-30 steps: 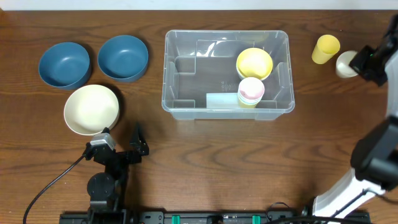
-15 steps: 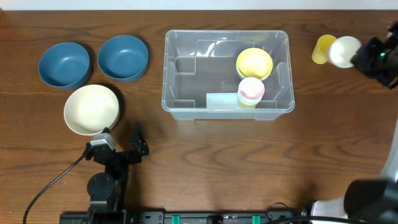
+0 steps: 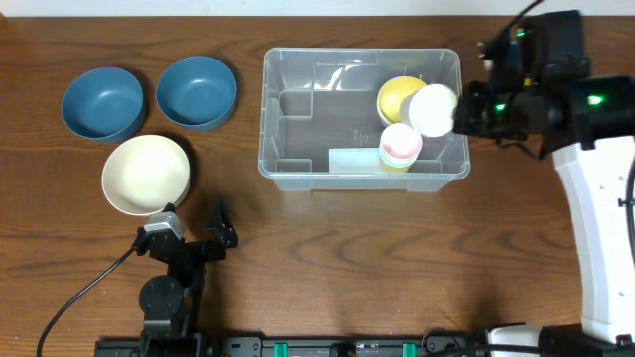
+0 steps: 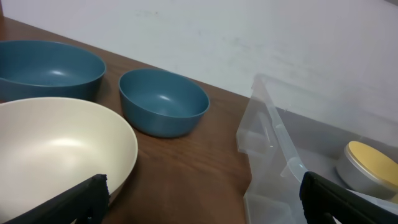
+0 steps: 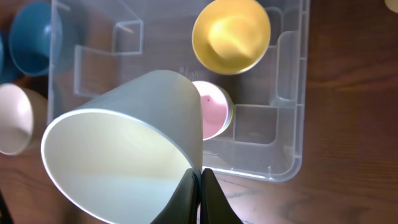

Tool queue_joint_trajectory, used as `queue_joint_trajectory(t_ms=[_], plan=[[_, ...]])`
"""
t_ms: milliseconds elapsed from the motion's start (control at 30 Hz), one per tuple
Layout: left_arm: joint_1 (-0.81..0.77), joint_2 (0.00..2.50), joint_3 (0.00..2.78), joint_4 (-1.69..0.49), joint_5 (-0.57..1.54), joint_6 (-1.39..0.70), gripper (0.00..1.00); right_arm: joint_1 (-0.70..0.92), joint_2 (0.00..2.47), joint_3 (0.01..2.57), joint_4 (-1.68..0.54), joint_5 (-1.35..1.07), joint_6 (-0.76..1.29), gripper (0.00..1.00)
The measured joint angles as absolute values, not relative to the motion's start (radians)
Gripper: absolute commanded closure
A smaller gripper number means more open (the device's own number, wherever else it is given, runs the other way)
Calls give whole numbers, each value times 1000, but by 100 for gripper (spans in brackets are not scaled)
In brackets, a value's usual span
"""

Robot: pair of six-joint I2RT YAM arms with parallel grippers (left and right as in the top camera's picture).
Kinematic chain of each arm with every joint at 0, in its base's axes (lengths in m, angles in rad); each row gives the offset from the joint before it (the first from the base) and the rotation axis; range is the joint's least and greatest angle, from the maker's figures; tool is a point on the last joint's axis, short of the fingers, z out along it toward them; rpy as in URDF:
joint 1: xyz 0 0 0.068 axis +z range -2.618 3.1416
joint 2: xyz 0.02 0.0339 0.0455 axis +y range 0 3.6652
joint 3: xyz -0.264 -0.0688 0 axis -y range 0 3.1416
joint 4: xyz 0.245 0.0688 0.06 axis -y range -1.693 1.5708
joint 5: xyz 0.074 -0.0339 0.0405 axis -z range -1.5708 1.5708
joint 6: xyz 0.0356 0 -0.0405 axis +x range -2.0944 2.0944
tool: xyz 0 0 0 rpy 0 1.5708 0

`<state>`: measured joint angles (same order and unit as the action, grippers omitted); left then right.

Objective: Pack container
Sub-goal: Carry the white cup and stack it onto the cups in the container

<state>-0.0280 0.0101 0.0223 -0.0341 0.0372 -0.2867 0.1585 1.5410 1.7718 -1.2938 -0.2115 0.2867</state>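
The clear container (image 3: 270,129) stands at the table's middle; it also shows in the left wrist view (image 4: 268,140) and the right wrist view (image 5: 292,93). Inside it, on the right, are a yellow bowl (image 3: 397,96) (image 5: 231,34) and a pink-lined cup (image 3: 400,146) (image 5: 215,109). My right gripper (image 3: 460,111) (image 5: 200,182) is shut on the rim of a white cup (image 3: 433,109) (image 5: 124,155) and holds it tilted above the container's right side. My left gripper (image 3: 194,224) (image 4: 202,208) is open and empty, low near the front left.
Two blue bowls (image 3: 100,102) (image 3: 196,91) sit at the back left, with a cream bowl (image 3: 146,175) in front of them. The left wrist view shows the cream bowl (image 4: 56,149) close by and a blue bowl (image 4: 163,102) behind it.
My right arm has swung left from the table's far right edge, carrying the white cup to above the container's right side. The left arm has not moved.
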Motion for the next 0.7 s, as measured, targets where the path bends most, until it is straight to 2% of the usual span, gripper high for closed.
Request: queue_joint_trajectory(t_ms=[233,533,567,667,700], plan=[[-28,10,22,-34,37,-287,2,217,1563,1756,-1300,-145,304,99],[-28,10,22,-34,37,-287,2,220,1615,1580,-1184,-119,318,99],[-28,10,22,-34,37,-286,2,220,1615,1566,-1172,-118,319,95],[-28,10,22,-34,37,-287,2,220,1615,1530,-1140,-118,331,61],[-28,10,22,-34,37,-287,2,220,1615,1527,-1135,-117,332,55]])
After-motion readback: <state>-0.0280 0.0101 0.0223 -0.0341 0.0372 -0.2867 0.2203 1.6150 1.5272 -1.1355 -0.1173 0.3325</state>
